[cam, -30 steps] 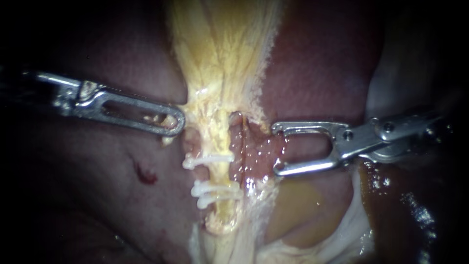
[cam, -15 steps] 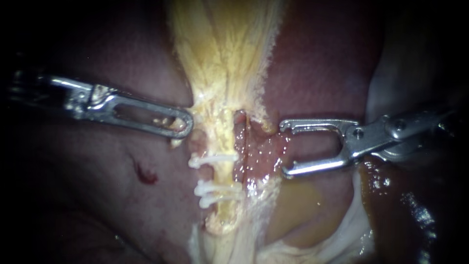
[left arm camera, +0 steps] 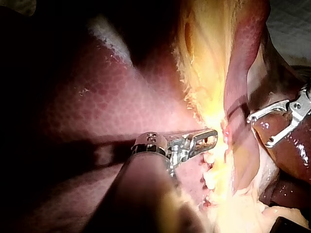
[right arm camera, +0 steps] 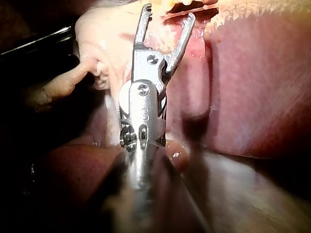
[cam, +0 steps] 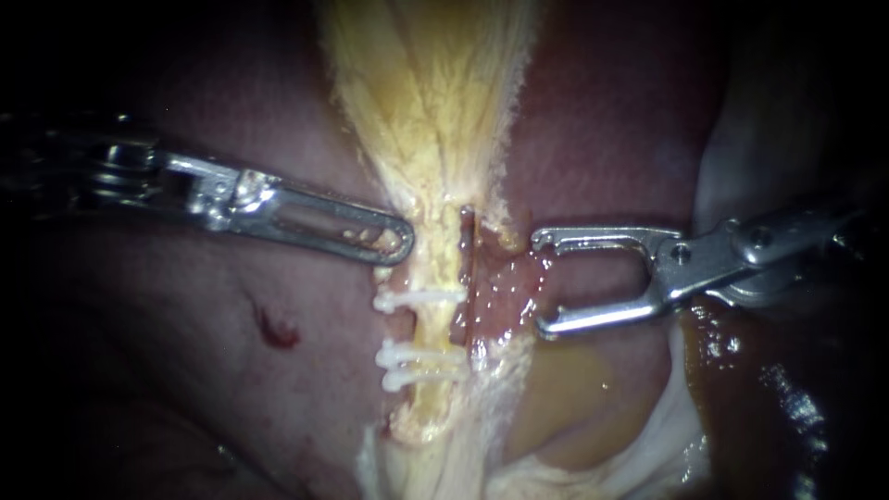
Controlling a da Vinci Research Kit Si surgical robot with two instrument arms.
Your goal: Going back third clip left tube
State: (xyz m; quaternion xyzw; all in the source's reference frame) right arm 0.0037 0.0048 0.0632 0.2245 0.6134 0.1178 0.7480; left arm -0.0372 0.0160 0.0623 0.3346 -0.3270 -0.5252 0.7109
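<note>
The yellow left tube (cam: 431, 278) runs down the middle, with three white clips across it: one (cam: 414, 299) higher, two (cam: 417, 355) (cam: 414, 376) close together lower. My left instrument (cam: 396, 243) lies with its slotted jaws shut, the tip pressed against the tube's left side just above the top clip; the left wrist view shows the same contact (left arm camera: 209, 138). My right instrument (cam: 540, 282) stands open and holds nothing, right of the red, wet tissue (cam: 495, 287) beside the tube. Its jaws also show wide open in the right wrist view (right arm camera: 168, 12).
Dark red liver (cam: 602, 120) lies on both sides of the yellow fibrous tissue (cam: 426, 83) above the tube. A small red mark (cam: 275, 331) sits on the liver at lower left. Pale tissue (cam: 676, 435) and brown wet tissue (cam: 741, 370) lie under my right instrument.
My left instrument has moved right and pushed the tube and its clips slightly to the right. My right instrument drew back a little to the right, then stayed still, jaws open throughout.
</note>
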